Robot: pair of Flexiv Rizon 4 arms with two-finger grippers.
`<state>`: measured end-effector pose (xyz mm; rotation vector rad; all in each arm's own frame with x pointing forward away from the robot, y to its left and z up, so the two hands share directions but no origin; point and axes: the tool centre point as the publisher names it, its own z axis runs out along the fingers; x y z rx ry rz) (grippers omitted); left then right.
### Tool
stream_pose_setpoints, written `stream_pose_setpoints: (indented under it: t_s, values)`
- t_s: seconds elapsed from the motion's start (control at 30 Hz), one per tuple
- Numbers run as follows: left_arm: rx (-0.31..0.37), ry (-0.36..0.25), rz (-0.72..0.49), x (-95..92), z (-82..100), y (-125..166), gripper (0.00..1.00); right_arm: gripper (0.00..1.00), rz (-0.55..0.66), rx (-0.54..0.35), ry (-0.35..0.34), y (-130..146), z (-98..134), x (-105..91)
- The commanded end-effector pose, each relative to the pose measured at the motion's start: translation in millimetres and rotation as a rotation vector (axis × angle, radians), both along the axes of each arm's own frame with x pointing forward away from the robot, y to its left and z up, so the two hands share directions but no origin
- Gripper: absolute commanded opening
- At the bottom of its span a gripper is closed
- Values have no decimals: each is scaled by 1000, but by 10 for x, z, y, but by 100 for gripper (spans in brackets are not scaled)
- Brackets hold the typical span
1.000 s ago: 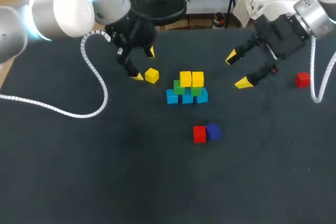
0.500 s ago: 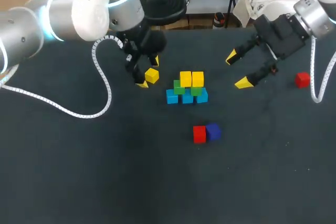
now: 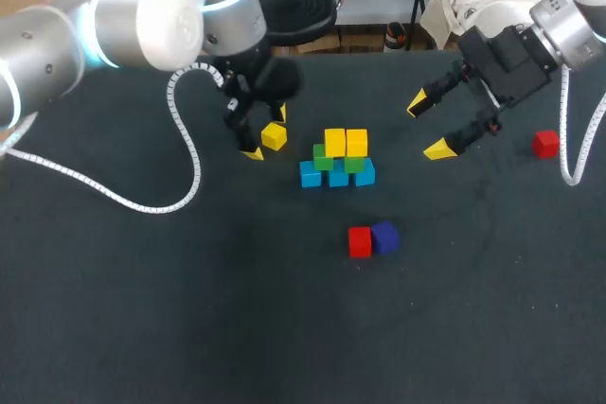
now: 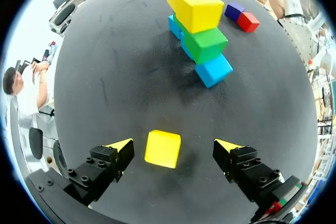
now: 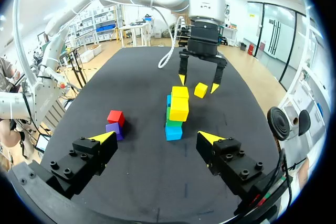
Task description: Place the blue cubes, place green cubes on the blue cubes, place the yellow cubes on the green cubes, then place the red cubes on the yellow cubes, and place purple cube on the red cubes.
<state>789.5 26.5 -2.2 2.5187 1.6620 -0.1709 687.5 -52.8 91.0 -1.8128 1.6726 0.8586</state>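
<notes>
Left gripper [image 4: 173,146] spread around a loose yellow cube [image 4: 163,149]; right gripper [image 3: 428,125] spread and holding nothing.

The left gripper stands low over the table [image 3: 142,309], fingers wide apart, with the loose yellow cube lying between them and a gap on each side. Just ahead of it is the stack [image 3: 338,160]: three blue cubes [image 3: 338,176] in a row on the table, two green cubes [image 3: 323,157] on them, and two yellow cubes [image 3: 334,142] side by side on top. Near the stack, on the robot's side, a red cube [image 3: 360,242] and a purple cube [image 3: 384,237] lie touching. The right gripper hangs on the stack's other side, apart from it, fingers wide. A second red cube [image 3: 544,144] lies alone beyond it, well apart from the stack.
</notes>
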Motion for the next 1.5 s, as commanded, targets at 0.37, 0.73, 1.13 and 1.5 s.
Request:
stream_pose_setpoints:
  t_s: [0.37,0.73,1.13,1.5]
  values:
    - [61,24,28,45,-37,-17,0,100,0,1,-1,-2,-1,0]
    - [102,-38,142,-146,235,44,0,100,0,1,-1,-2,-1,0]
    - [112,46,472,-612,328,112,0,100,0,1,-1,-2,-1,0]
    - [108,53,636,-1093,318,212,0,100,0,1,-1,-2,-1,0]
